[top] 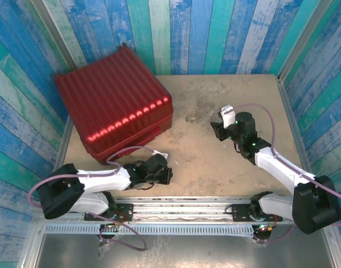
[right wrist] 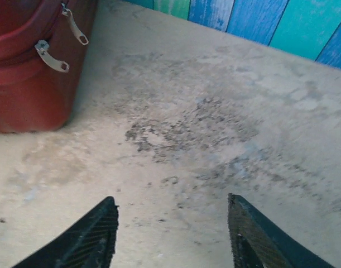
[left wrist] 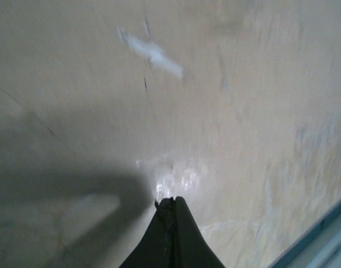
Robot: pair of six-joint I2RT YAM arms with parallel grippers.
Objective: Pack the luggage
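Both arms are showing white shells w/ black joints: the left arm (top: 97, 180) at lower left of the frame, the right arm (top: 279, 166) at lower right. Bulky black housings (top: 58, 198) are capping the near ends. Thin purple cables (top: 131, 149) are trailing along both. A green LED (top: 238, 120) is glowing centre-right. The right gripper (right wrist: 171, 209) is showing black fingers (right wrist: 92, 237), ribbed inside; the left gripper (left wrist: 170, 201) is looking plain black.
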